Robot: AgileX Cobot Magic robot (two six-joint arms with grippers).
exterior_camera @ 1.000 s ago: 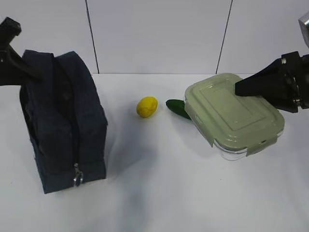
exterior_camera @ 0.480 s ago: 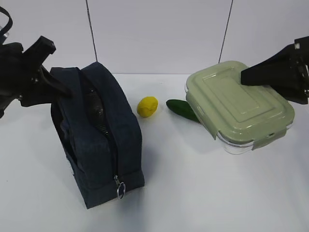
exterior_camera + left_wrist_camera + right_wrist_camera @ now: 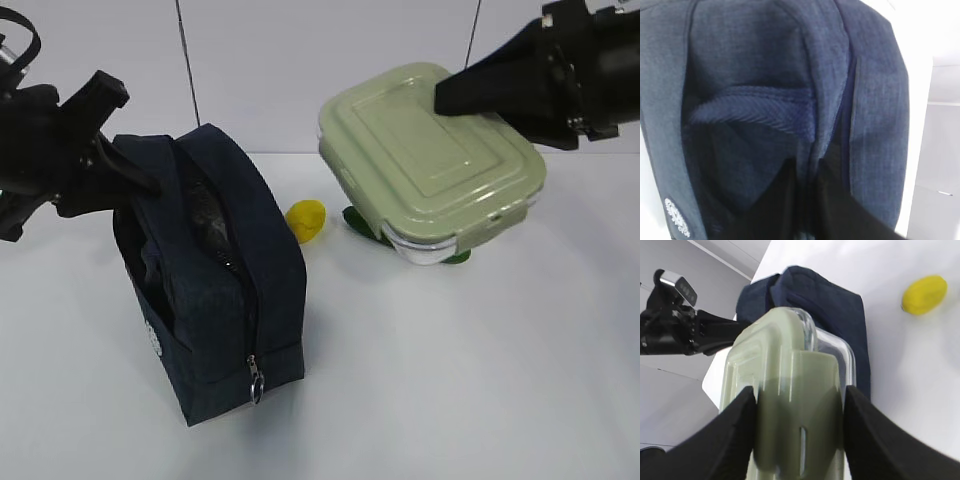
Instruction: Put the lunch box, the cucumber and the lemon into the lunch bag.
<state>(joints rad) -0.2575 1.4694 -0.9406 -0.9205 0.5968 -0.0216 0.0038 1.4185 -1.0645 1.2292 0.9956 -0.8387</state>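
One lunch box [image 3: 432, 160] aloft right, clamped by right gripper [image 3: 799, 427]. One lunch bag [image 3: 210, 270] left, fabric pinched by left gripper [image 3: 120, 170]. One lemon [image 3: 306, 219], one cucumber [image 3: 362, 224] between.

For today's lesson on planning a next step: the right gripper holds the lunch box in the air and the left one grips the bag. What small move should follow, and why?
Probably carry the lunch box left, over the bag. The right gripper holds it aloft, right of the bag's top opening, which the left gripper holds.
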